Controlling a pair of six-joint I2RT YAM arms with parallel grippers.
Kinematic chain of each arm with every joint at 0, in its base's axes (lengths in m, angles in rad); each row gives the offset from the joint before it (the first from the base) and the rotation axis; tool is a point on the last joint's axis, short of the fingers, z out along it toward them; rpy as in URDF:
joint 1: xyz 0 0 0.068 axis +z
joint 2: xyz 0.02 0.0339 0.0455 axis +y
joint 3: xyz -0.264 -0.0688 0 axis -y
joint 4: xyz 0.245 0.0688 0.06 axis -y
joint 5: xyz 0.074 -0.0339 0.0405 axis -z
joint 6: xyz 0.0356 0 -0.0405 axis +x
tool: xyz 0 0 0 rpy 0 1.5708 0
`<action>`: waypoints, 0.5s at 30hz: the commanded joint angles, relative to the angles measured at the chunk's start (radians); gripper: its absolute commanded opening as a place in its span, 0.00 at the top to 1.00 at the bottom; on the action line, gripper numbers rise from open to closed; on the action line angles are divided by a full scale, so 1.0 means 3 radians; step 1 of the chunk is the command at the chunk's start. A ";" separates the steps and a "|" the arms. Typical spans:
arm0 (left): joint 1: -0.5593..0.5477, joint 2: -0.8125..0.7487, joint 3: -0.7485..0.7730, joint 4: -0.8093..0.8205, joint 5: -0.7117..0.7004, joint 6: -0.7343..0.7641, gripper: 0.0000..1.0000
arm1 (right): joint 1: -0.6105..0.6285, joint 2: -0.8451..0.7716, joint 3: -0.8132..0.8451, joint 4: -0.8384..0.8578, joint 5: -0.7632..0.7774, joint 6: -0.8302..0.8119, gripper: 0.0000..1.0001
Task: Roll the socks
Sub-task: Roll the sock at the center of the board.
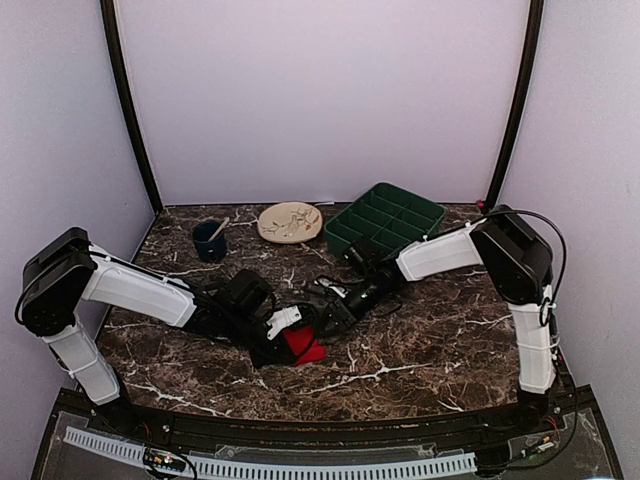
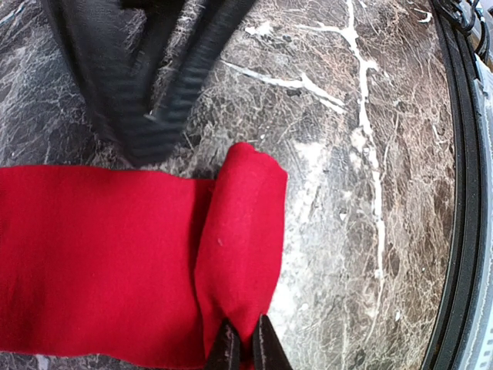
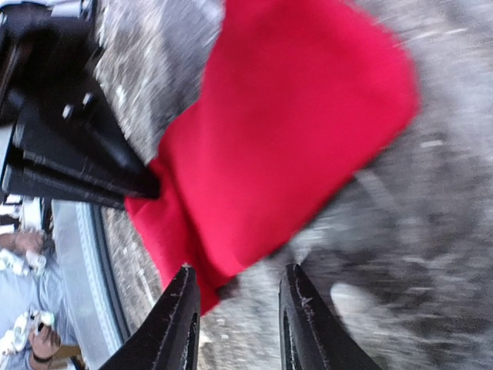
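Toward the near middle of the marble table (image 1: 430, 350): socks (image 2: 115, 262), bright red, lying flat with one end turned over into a short roll; whether two layers were stacked could not be told. Left gripper (image 2: 246, 351) was clenched on the roll's near edge. Right gripper (image 3: 237, 308) sat just beside the fabric's opposite side, jaws apart, nothing caught between them. Step judged: rolling begun, most of the length unrolled. The next move would call for turning the pinched roll over along the flat part while the free end is held down. At the far edge: dark blue cup (image 1: 209, 240) holding a pale stick; cream plate (image 1: 290, 221) with small scraps; green compartment tray (image 1: 384, 220), no contents made out.
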 commanded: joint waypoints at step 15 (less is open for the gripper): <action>0.0027 0.0039 -0.0085 -0.0119 0.0039 0.0008 0.96 | -0.0052 0.0434 0.0770 0.0420 0.0007 0.0462 0.99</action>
